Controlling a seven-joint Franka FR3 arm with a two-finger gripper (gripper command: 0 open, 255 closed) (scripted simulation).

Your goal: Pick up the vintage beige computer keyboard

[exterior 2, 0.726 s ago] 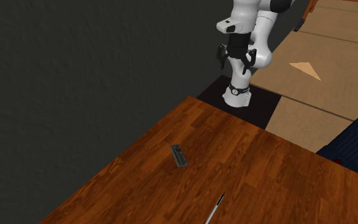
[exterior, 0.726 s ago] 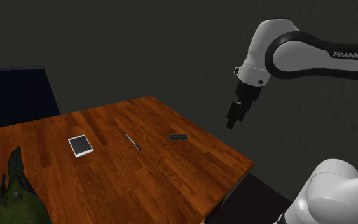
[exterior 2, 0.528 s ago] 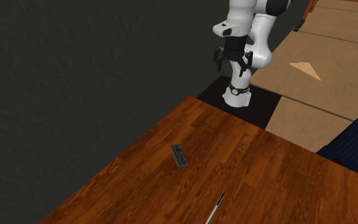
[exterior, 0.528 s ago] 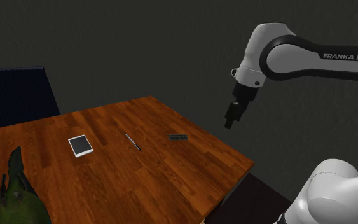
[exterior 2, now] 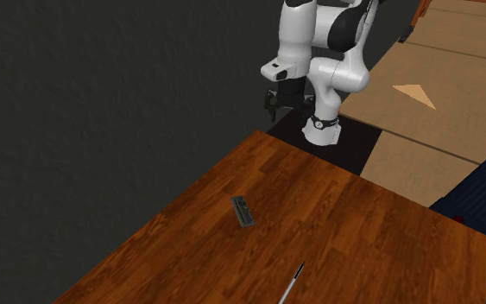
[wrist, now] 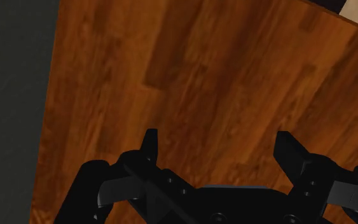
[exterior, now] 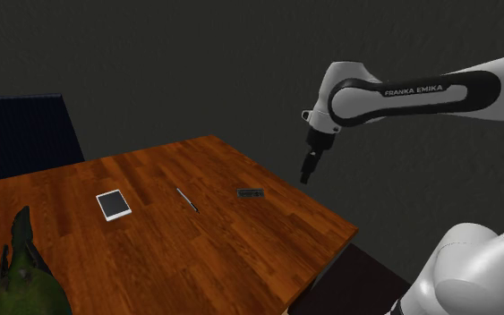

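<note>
We see the end effector point(exterior: 305, 174) hanging in the air by the wooden worktop's point(exterior: 241, 251) edge, fingers spread apart and empty. The small dark grey keyboard point(exterior: 252, 192) lies flat on the worktop, well apart from the end effector, near what may be a pen point(exterior: 186, 200).

Wooden table point(exterior: 241, 242) bears white tablet point(exterior: 113, 205), thin pen point(exterior: 186, 200); green shape point(exterior: 21, 277), blue chair point(exterior: 26, 134) nearby.

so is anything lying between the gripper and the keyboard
No. In the shoulder view the open gripper hangs in the air to the right of the dark keyboard, and the stretch of table between them is bare wood.
</note>
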